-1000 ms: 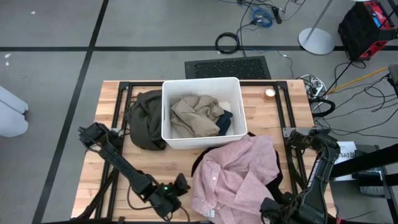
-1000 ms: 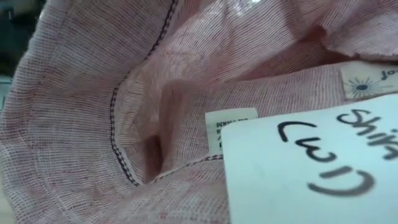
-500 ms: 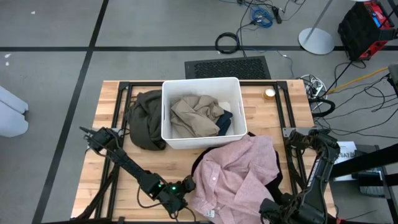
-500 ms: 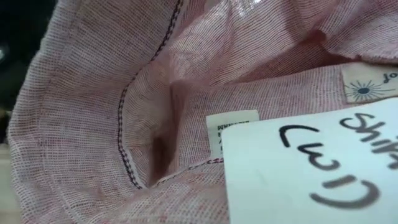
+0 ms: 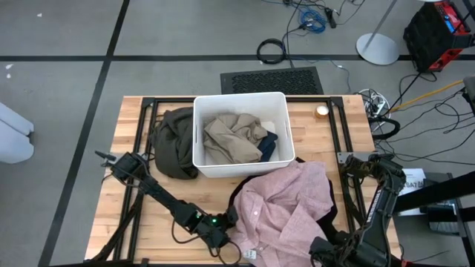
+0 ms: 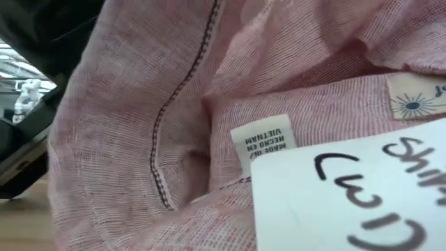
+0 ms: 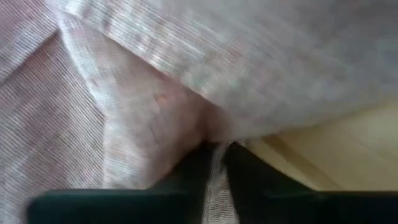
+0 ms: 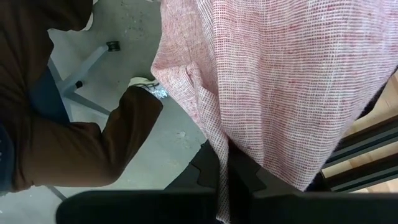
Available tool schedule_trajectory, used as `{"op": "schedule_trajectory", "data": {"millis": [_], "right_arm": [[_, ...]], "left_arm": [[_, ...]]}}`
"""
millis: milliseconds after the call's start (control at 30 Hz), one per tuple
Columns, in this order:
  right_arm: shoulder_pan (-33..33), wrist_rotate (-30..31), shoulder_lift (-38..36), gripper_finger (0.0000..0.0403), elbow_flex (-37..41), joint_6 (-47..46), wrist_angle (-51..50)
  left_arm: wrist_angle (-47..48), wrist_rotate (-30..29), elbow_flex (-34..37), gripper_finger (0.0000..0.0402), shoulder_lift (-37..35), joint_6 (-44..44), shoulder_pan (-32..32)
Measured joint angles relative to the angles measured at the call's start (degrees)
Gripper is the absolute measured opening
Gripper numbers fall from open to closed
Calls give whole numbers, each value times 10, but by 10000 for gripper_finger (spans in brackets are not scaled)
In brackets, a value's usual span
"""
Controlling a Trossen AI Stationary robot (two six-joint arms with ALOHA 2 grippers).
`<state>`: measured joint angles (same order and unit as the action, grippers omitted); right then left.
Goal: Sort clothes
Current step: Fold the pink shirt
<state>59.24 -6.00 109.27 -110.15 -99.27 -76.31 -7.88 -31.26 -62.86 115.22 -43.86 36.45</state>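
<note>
2 grippers pinch 1 garment | pink shirt (image 5: 282,204): thin woven cloth, crumpled, front-right of table (image 5: 133,215) | left gripper (image 5: 226,226) clamps its left edge | right gripper (image 8: 225,174) clamps its front hem

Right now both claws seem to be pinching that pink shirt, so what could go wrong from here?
The pink shirt hangs over the table's near edge. If the right gripper, shut on only a thin fold, slips, the shirt might slide to the floor. The left gripper also pinches just a small fold at the shirt's edge, so a lift might lose it. A dark garment lies under the shirt and may get dragged along.
</note>
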Motion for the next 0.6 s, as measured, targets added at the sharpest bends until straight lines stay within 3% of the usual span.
{"op": "schedule_trajectory", "data": {"millis": [100,333,467,600], "right_arm": [[0,1,0,0,0,-1,4],[0,26,0,0,0,12,39],[0,112,-1,0,0,69,113],[-9,205,-2,0,0,194,187]], "left_arm": [[0,-13,-10,12,0,18,0],[-1,-130,-40,4,-37,44,43],[-3,-211,-40,3,-99,44,83],[-7,-281,-40,2,-173,44,122]]}}
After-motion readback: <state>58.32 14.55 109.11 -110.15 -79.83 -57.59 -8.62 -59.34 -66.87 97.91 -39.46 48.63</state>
